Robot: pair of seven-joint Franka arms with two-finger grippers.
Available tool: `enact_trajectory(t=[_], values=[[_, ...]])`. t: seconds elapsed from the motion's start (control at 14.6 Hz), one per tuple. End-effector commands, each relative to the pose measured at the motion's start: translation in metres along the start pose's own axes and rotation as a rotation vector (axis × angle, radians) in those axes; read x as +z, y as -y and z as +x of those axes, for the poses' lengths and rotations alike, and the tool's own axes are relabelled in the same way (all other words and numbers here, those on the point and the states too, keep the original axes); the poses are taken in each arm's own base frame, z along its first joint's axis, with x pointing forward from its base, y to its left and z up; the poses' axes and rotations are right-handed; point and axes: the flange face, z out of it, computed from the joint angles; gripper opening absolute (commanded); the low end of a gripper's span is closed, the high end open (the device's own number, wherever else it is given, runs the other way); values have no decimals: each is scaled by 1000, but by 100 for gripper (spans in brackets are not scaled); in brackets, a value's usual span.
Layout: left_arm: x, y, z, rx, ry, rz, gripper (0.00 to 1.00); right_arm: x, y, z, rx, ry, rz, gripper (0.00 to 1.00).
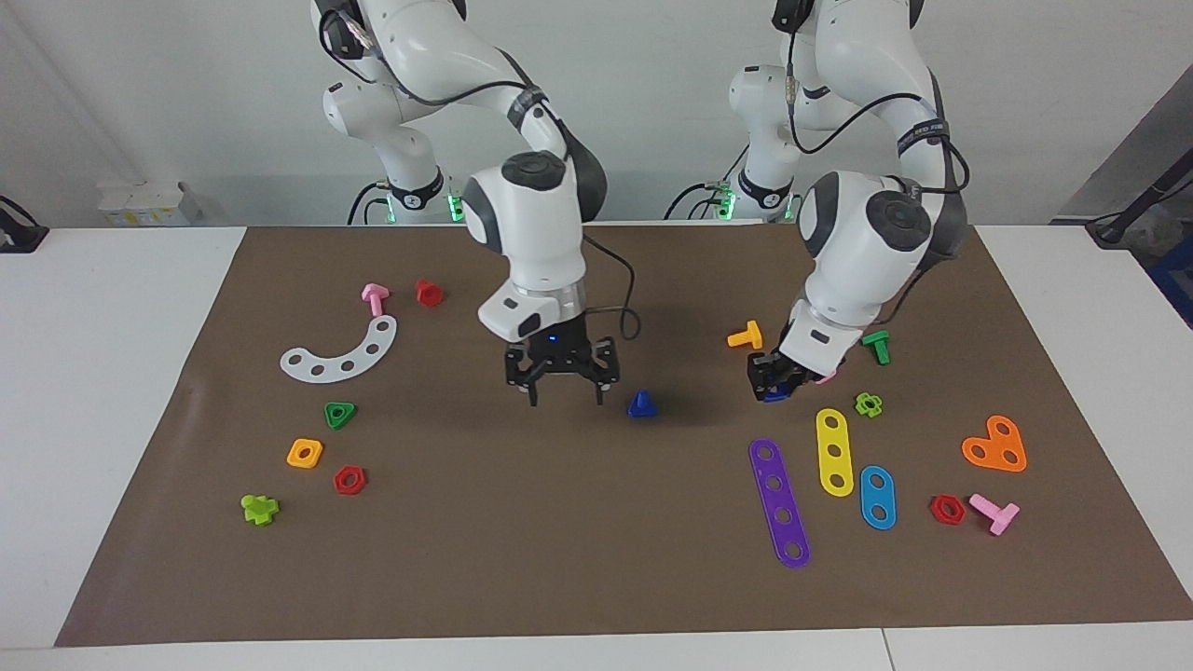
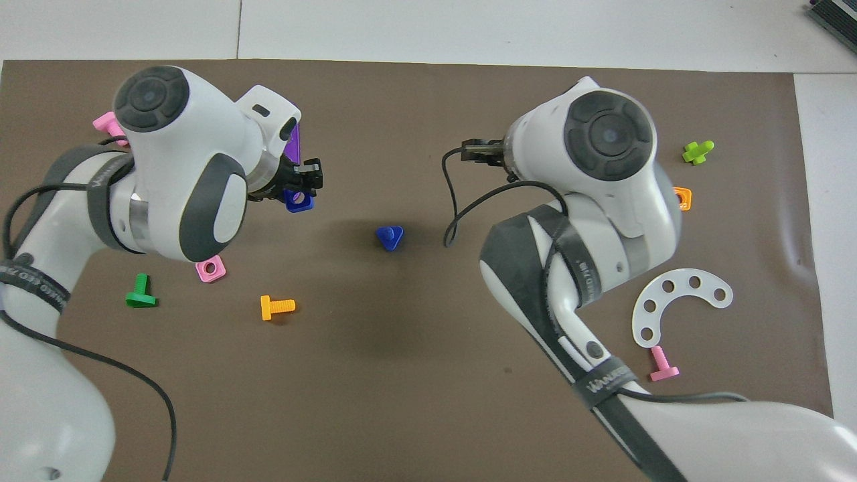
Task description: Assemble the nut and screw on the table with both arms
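Observation:
The blue screw point(image 1: 641, 404) stands alone on the brown mat point(image 1: 596, 559) near the middle, triangular head down and shaft up; it also shows in the overhead view point(image 2: 390, 237). My right gripper point(image 1: 566, 386) is open and empty, raised over the mat beside the screw, toward the right arm's end. In the overhead view it shows to the left of its wrist. My left gripper point(image 1: 772, 384) is shut on the blue nut point(image 1: 774, 396) and holds it well above the mat. The overhead view shows the left gripper point(image 2: 299, 189) and the nut point(image 2: 298, 201) over the purple strip's end.
Purple point(image 1: 779, 503), yellow point(image 1: 834, 451) and blue point(image 1: 877, 497) strips, an orange screw point(image 1: 746, 335), a green screw point(image 1: 876, 346) and a pink nut point(image 2: 210, 268) lie around the left gripper. A white arc point(image 1: 340, 352), green triangular nut point(image 1: 340, 414) and orange nut point(image 1: 305, 453) lie toward the right arm's end.

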Motion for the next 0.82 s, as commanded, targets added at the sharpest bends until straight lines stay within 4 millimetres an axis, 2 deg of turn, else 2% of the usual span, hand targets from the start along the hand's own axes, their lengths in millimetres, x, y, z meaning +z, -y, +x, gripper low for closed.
enact_trajectory(t=[0.0, 0.14, 0.34, 0.61, 0.75], values=[[22, -41, 1, -53, -7, -5, 8, -32, -51, 5, -12, 28, -19, 100], [28, -59, -8, -62, -21, -17, 8, -64, -98, 8, -25, 66, -40, 100], [45, -75, -14, -87, -31, -22, 8, -106, -155, 1, -42, 146, -8, 100], [54, -85, -26, -79, -16, -11, 6, -148, -207, -15, -32, 249, -16, 100], [61, -93, -36, -72, -6, -4, 6, -185, -231, -21, -11, 244, -35, 100]])
